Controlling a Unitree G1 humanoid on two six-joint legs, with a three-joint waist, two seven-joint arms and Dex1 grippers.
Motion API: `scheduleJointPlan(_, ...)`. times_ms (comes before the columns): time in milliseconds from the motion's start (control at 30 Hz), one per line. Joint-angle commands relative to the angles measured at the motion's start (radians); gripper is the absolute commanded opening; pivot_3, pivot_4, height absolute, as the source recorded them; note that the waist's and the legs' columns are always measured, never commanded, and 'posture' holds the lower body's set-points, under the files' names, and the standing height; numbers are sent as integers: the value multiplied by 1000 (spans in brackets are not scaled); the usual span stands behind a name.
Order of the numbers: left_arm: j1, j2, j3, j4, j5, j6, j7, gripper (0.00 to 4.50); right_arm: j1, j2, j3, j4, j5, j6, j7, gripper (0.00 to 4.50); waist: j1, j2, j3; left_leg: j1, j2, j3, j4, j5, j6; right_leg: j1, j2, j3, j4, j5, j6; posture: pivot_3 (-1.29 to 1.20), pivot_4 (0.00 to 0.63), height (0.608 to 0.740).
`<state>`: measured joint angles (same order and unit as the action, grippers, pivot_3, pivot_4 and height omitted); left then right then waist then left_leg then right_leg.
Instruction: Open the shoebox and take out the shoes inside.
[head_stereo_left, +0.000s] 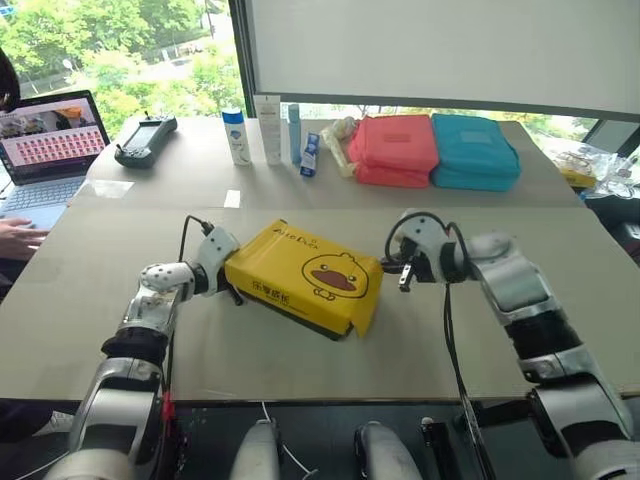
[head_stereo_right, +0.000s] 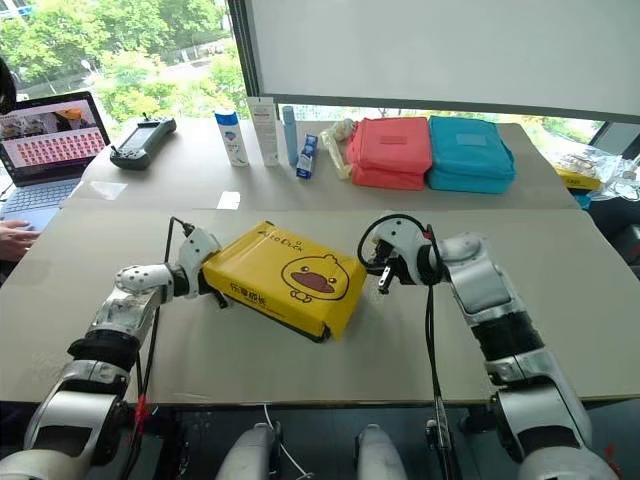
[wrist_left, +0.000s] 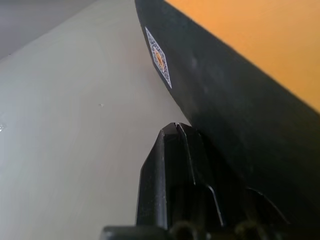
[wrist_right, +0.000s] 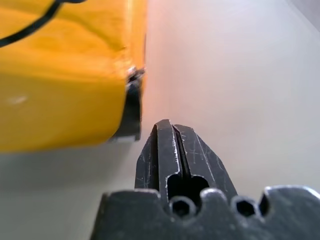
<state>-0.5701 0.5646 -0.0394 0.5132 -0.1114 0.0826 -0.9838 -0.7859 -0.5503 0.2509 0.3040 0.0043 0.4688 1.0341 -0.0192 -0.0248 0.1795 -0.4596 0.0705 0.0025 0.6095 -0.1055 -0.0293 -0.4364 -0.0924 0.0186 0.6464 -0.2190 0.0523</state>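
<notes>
Shoebox (head_stereo_left: 305, 275) on beige table (head_stereo_left: 120, 300), window (head_stereo_left: 110, 50) behind

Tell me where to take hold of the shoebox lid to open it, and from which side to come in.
Probably take the shoebox by the lower edge of its yellow lid at the two short ends, one gripper from each side. The lid is still on, its rim overlapping the dark base. The shut left gripper and shut right gripper already flank those ends.
</notes>
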Motion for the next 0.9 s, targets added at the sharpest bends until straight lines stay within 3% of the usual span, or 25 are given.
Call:
scheduleJointPlan(33,137,56,22,-286,-65,163,-26,3,-92,57,13,140,-12,-128,-1,39,-5,0,0,0,0,0,0,0,0,0,0,0,0,0,0,0,150,715)
scheduleJointPlan(267,347,138,129,-660,-166,399,33,3,-169,146,41,326,-54,-256,-18,39,-2,0,0,0,1,0,-2,0,0,-1,0,0,0,-2,0,0,150,715)
scheduleJointPlan(467,389,170,175,-673,-178,427,64,3,-261,-15,62,486,-224,-351,-152,39,7,1,1,0,1,0,-1,-3,-5,-1,0,-1,0,-4,-7,0,150,715)
scheduleJointPlan(567,358,176,165,-637,-177,415,63,3,-268,-118,32,474,-229,-346,-126,39,15,1,1,0,0,1,-1,-4,-7,-1,-2,-1,0,-4,-7,0,150,715)
scheduleJointPlan(733,259,173,127,-528,-156,365,48,3,-96,-277,-2,158,-108,-224,153,39,9,0,1,0,0,0,-3,-1,-2,-1,0,-1,0,-5,-4,0,150,715)
scheduleJointPlan(833,209,167,99,-476,-143,331,37,3,34,-290,-28,-106,29,-89,268,39,-5,1,1,1,1,0,-3,0,0,0,0,0,0,-5,-1,0,150,715)
scheduleJointPlan(900,185,160,82,-454,-139,317,34,3,61,-259,-43,-180,64,-25,253,39,-16,1,1,1,1,0,-3,0,1,-1,0,0,0,-4,-1,0,150,715)
